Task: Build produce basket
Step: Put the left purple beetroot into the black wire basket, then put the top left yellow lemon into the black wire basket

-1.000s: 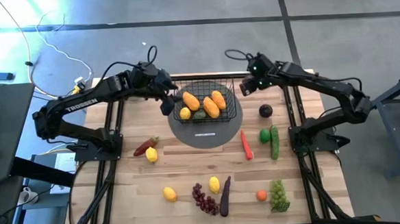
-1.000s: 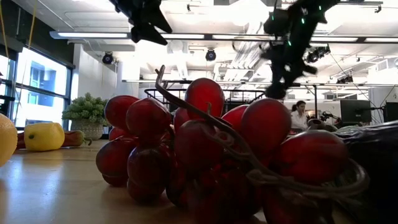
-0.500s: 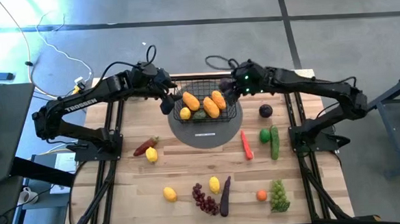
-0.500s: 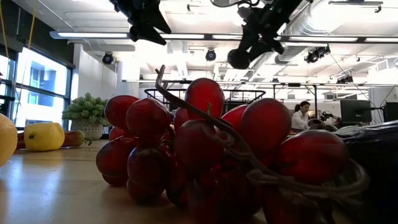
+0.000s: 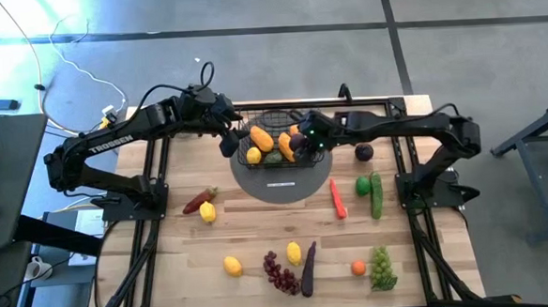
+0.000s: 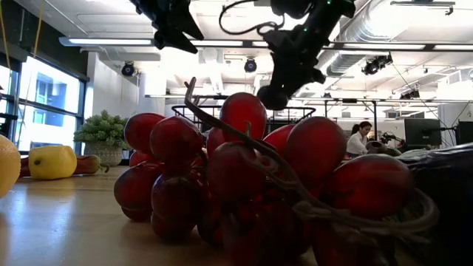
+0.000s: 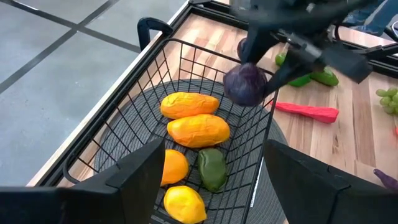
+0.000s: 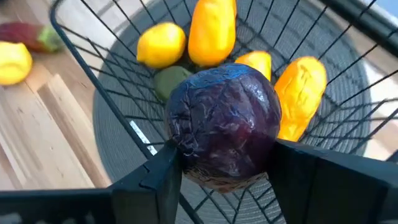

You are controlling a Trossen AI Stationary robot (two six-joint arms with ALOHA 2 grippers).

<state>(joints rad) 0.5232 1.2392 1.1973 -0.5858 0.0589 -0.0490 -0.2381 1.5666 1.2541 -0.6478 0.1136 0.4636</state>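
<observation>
We see the right gripper clamped on a dark purple round vegetable, held above the basket. Released off-centre, we judge, it could strike the mangoes directly beneath the jaws and roll against the wire wall, or clip the rim nearest the arm. The lemon and green piece lie beyond the fingertips. The left gripper waits at the basket's opposite end, fingers apart and empty.

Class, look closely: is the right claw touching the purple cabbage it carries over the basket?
Touching. In the right wrist view, both fingers of the right claw press against the purple cabbage, holding it above the basket.
</observation>
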